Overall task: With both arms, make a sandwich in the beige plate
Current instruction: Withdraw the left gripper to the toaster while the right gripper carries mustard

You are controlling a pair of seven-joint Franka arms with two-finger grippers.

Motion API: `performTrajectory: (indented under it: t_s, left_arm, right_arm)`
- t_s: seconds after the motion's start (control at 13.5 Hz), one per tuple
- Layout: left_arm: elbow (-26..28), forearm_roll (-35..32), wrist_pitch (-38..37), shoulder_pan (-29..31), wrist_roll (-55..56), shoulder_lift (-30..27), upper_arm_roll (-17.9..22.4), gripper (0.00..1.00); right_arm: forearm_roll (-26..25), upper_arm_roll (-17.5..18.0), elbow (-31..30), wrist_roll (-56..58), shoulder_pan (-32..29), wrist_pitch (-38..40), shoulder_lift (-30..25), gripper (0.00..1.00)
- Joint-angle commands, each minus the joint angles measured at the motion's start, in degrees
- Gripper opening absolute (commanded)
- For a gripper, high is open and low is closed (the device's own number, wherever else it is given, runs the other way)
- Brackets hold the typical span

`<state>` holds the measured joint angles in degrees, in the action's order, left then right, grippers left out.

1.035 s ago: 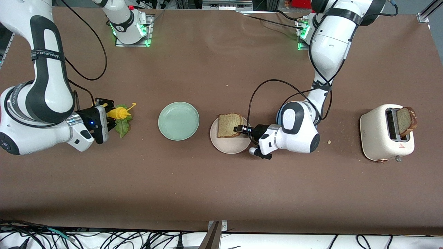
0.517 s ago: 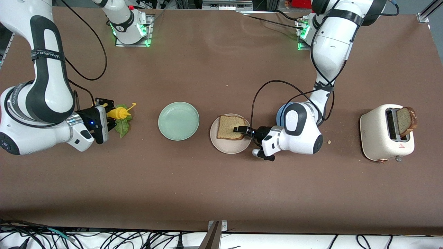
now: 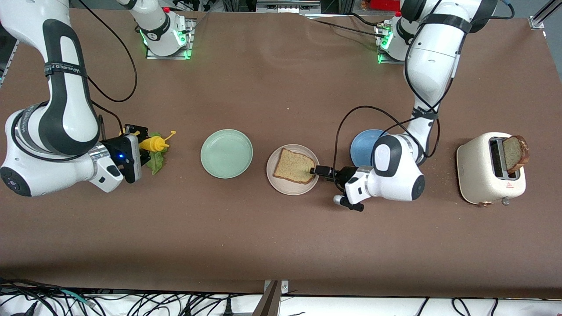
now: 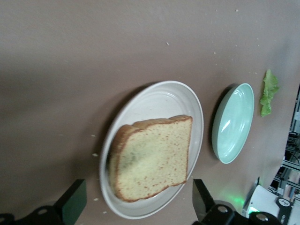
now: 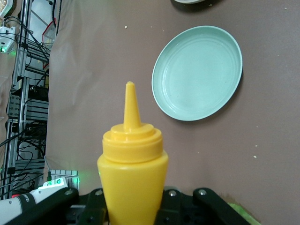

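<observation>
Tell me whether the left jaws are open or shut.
Open. The left gripper has its jaws spread apart at the beige plate's rim, with the bread slice lying flat, unheld.

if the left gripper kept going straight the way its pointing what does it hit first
Most likely the bread slice on the beige plate. The left gripper is open at the plate's rim, pointing down at a slant toward the slice.
</observation>
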<state>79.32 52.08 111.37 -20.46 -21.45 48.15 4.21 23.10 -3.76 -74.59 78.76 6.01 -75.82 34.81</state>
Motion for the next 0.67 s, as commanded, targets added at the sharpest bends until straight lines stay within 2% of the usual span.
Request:
performTrajectory:
  t_s: [0.0, 0.15, 0.59]
  left_arm:
    - [0.3, -6.4, -1.9, 2.3, 2.7, -3.6, -0.2, 0.99]
    - [0.3, -12.6, -2.5, 4.4, 5.9, -6.0, -0.2, 0.99]
    - [0.0, -30.5, -8.5, 10.9, 8.2, -11.1, 0.3, 0.99]
  right_arm:
    - [-1.0, 0.2, 0.8, -1.9, 0.8, 0.4, -0.4, 0.0]
    - [-1.0, 0.2, 0.9, -6.3, 1.6, -0.4, -0.6, 0.0]
    - [-3.6, 0.1, 2.4, -19.0, 11.5, -5.0, -0.5, 0.0]
